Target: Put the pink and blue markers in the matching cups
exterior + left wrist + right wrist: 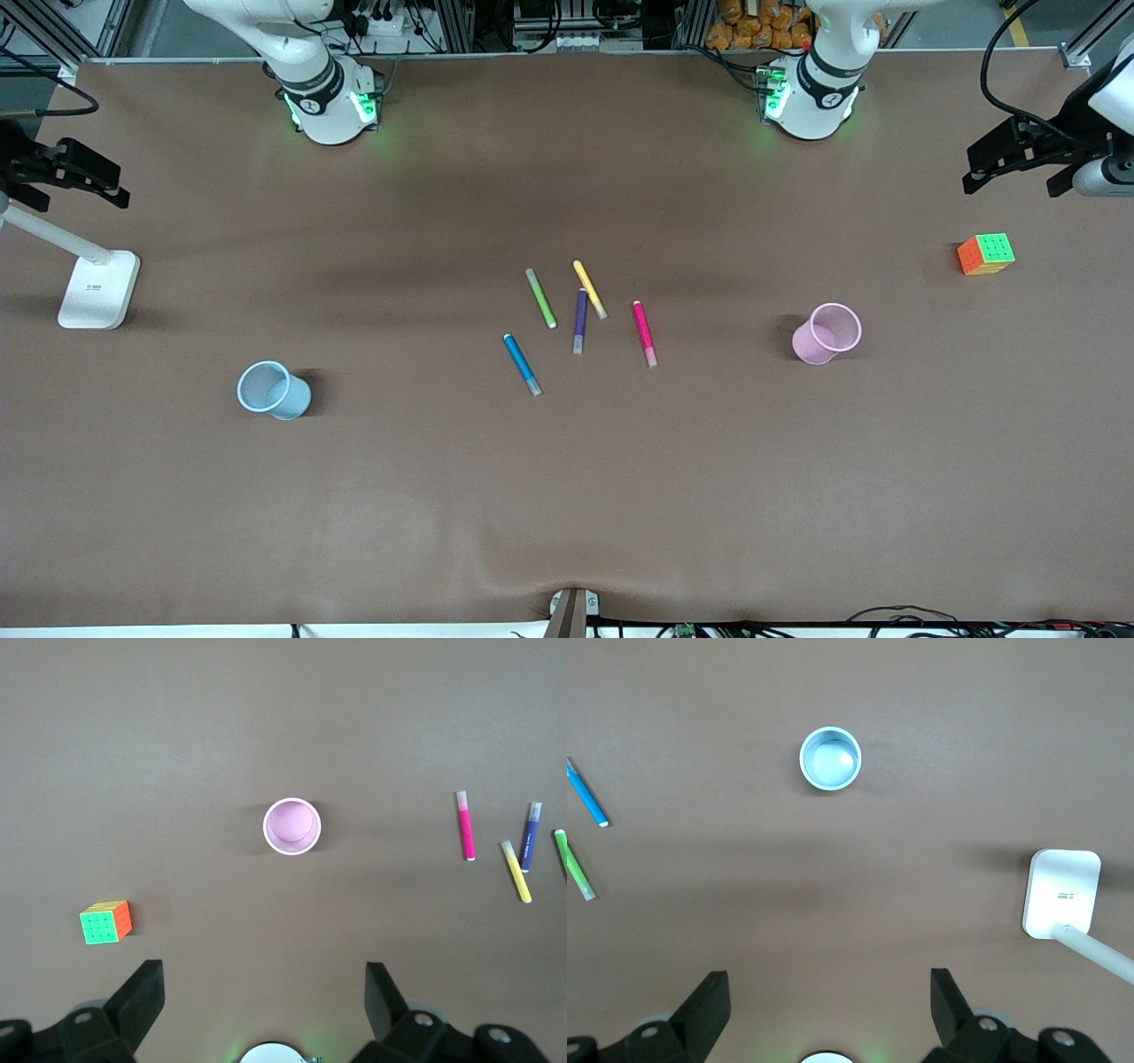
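Note:
The pink marker (644, 332) and the blue marker (522, 363) lie flat at the table's middle, apart from each other. The pink cup (828, 334) stands upright toward the left arm's end. The blue cup (273, 390) stands upright toward the right arm's end. My left gripper (1019, 182) hangs open and empty high over the left arm's end; its wrist view shows the pink cup (291, 826) and pink marker (465, 826) below my left gripper (263, 992). My right gripper (830, 997) hangs open and empty high over the right arm's end, above the blue cup (830, 759) and blue marker (586, 796).
A dark purple pen (579, 321), a yellow pen (589, 289) and a green pen (540, 299) lie between the two markers, slightly farther from the front camera. A colourful cube (985, 254) sits at the left arm's end. A white lamp base (99, 289) stands at the right arm's end.

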Controlling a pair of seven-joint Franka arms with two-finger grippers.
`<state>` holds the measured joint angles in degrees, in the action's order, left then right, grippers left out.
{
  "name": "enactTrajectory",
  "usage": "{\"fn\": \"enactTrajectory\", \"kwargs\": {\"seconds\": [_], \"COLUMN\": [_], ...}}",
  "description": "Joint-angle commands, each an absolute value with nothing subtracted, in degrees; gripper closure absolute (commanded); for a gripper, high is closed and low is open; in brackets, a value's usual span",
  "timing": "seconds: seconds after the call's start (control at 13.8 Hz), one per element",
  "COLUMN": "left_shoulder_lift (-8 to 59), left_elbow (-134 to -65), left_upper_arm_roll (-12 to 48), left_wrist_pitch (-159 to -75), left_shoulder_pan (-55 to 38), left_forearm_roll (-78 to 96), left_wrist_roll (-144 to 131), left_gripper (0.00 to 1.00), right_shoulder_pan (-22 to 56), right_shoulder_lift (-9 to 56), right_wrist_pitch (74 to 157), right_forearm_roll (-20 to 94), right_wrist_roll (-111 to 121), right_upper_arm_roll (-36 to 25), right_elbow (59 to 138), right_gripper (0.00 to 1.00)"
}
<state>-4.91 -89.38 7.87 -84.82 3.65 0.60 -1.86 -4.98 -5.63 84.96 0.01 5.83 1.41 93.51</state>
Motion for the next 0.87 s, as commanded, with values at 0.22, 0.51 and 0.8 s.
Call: {"fn": "enactTrajectory", "kwargs": {"seconds": [0.22,0.51,0.8], "left_shoulder_lift": [-4.6,-3.3,-2.0], "left_elbow": [-88.6,-86.7,-86.9], "left_upper_arm_roll": [7.7,7.7,7.8], "left_wrist_pitch": [-84.4,-84.4,-83.0], "left_shoulder_pan": [3.6,3.4,3.3], "left_forearm_roll": [1.2,1.4,1.4], "left_wrist_roll": [-0.9,-1.3,-1.8], "left_gripper": [0.0,0.0,0.0], "right_shoulder_pan": [-5.4,-1.9,2.4], "right_shoulder_lift": [-6.0,-4.4,-0.1], "right_wrist_pitch": [85.0,86.0,88.9], "right_forearm_roll": [-0.6,-0.4,1.0], "right_wrist_roll": [4.9,4.8,4.8], "right_upper_arm_roll": [1.8,2.0,2.3], "right_elbow": [93.3,93.3,93.3], "right_gripper": [0.0,0.0,0.0]}}
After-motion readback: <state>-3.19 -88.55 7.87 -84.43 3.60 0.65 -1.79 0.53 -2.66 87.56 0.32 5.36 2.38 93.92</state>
